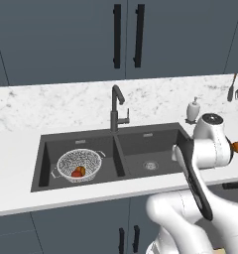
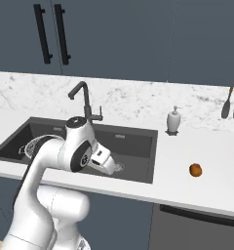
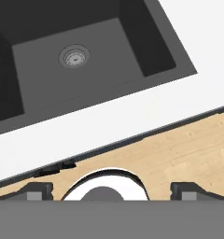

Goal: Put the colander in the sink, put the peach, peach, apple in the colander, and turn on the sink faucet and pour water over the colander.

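The silver mesh colander (image 1: 79,165) sits in the left basin of the dark sink (image 1: 141,141). Inside it lie the red apple (image 1: 76,174) and one orange peach (image 1: 82,170). Another peach (image 2: 196,170) rests on the white counter to the right of the sink, also visible past my arm as peach (image 1: 237,147). The dark faucet (image 1: 116,106) stands behind the divider, with no stream showing. My gripper (image 3: 112,191) is open and empty, its fingertips (image 3: 39,190) wide apart. It hovers over the counter's front edge by the right basin drain (image 3: 74,56).
A white soap dispenser (image 2: 174,119) stands behind the sink's right corner. Utensils (image 2: 231,103) hang on the marble backsplash at the far right. Dark cabinets with black handles (image 1: 127,35) hang above. Wood floor (image 3: 179,149) shows below the counter edge.
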You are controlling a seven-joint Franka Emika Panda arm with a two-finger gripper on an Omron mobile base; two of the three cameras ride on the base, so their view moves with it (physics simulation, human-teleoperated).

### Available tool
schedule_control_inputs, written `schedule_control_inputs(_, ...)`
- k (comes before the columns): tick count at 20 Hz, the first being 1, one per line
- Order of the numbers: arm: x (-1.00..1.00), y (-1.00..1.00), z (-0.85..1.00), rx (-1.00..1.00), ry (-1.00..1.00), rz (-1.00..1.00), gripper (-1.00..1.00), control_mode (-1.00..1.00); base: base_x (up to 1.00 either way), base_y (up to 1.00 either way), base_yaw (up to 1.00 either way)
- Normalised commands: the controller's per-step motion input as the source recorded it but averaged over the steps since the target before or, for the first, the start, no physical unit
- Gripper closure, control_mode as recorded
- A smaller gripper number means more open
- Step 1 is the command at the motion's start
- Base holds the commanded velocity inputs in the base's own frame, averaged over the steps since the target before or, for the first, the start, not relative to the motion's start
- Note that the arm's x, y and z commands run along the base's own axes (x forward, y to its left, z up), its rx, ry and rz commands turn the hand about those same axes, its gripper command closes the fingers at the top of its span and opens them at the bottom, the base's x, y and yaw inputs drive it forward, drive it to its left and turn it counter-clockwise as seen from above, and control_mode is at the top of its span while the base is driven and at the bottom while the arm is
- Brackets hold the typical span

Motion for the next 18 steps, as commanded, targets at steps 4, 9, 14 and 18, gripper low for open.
schedule_control_inputs(4, 0.09, -1.0, 0.0, 0.0, 0.0, 0.0, -1.0, -1.0, 0.0, 0.0, 0.0)
schedule_control_inputs(9, 0.17, -1.0, 0.0, 0.0, 0.02, 0.0, -1.0, -1.0, 0.0, 0.0, 0.0)
schedule_control_inputs(14, 0.32, -0.99, 0.0, 0.0, 0.0, -0.01, -1.0, -1.0, 0.0, 0.0, 0.0)
schedule_control_inputs(18, 0.47, -0.93, 0.0, 0.0, 0.0, -0.01, -1.0, -1.0, 0.0, 0.0, 0.0)
